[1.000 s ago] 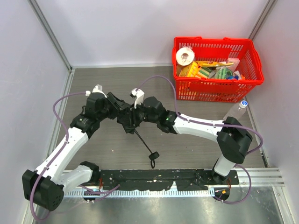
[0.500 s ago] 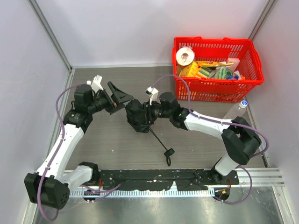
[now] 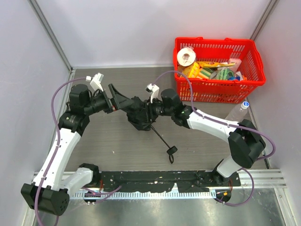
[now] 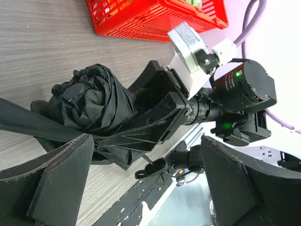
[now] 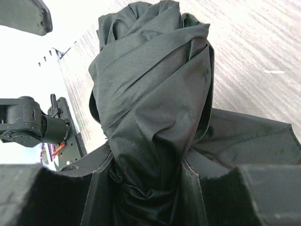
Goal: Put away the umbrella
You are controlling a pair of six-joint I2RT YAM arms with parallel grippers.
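The umbrella [image 3: 138,117] is a bunched wad of black fabric just above the table, left of centre. Its thin shaft slants down to the right and ends in the small black handle [image 3: 172,151] with its loop. My right gripper [image 3: 146,113] is shut on the fabric bundle [image 5: 150,84], with a finger [image 5: 91,188] pressed against each side. My left gripper [image 3: 120,99] stands open just left of the bundle, its fingers [image 4: 56,183] spread wide. A flap of the umbrella's fabric [image 4: 94,103] trails past its lower finger. The handle [image 4: 157,168] shows beyond the open jaws.
A red basket [image 3: 217,89] full of groceries stands at the back right, also in the left wrist view [image 4: 141,21]. A clear plastic bottle [image 3: 237,112] stands just in front of it. A black rail [image 3: 155,179] runs along the near edge. Walls close in on both sides.
My left gripper has opened, let go of the umbrella and moved up. The right gripper has carried the umbrella to the right and slightly farther back.
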